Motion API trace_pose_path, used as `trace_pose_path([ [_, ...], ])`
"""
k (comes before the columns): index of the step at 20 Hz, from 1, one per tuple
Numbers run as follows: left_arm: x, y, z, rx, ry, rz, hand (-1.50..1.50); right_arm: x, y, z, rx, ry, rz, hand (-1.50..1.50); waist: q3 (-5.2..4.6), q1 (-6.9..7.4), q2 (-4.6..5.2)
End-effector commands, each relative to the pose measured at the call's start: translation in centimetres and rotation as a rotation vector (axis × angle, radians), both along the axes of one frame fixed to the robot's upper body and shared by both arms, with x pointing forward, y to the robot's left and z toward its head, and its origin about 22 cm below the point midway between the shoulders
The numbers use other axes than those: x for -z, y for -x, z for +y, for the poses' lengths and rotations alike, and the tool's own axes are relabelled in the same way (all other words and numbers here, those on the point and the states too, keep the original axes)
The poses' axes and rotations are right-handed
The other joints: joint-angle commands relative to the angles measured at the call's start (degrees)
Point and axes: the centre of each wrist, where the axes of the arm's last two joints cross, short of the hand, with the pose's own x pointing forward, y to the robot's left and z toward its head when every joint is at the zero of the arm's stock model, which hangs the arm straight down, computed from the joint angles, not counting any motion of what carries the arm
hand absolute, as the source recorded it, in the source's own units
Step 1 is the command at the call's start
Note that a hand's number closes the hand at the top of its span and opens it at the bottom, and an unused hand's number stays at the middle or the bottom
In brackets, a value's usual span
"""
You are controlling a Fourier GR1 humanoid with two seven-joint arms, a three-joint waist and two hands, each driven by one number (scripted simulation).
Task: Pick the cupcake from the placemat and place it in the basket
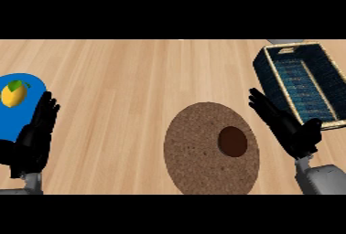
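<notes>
A dark brown cupcake (232, 141) sits on the right part of a round brown woven placemat (196, 151) near the front of the wooden counter. A dark blue woven basket (270, 77) with a tan rim lies at the back right, holding nothing that I can see. My right hand (292, 130) is open, fingers straight and pointing up-left, just right of the placemat and in front of the basket, apart from the cupcake. At the lower left my left hand (34, 137) rests open, fingers up.
A blue plate (17, 116) with a yellow lemon (13, 93) on it lies at the left edge, partly behind my left hand. Bare wooden counter stretches across the back and middle.
</notes>
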Motion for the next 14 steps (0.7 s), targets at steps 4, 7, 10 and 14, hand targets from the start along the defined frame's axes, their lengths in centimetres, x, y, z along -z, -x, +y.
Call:
trace_pose_path([
  [4, -0.4, -1.5, 0.5, 0.026, -0.081, 0.079, 0.0, 0.6, 0.1, -2.3, 0.172, -0.342, -0.285, 1.5, 2.2, -4.32, -1.24],
  [7, 1.4, -0.4, -0.3, 0.085, -0.066, 0.202, 0.0, -4.6, -1.4, -0.4, 0.041, -0.353, -0.752, 1.5, 2.41, -5.71, -2.43],
  [10, 0.6, -1.9, -0.9, 0.104, -0.083, 0.193, 0.0, -1.3, 0.2, 4.6, 0.121, -0.522, -0.876, -1.5, 2.1, -4.45, -1.7],
  [14, -0.7, -3.5, -1.1, 0.124, -0.086, 0.233, 0.0, 1.0, 3.2, 7.7, 0.388, -0.325, -0.918, -1.5, 1.78, -4.04, -1.93],
])
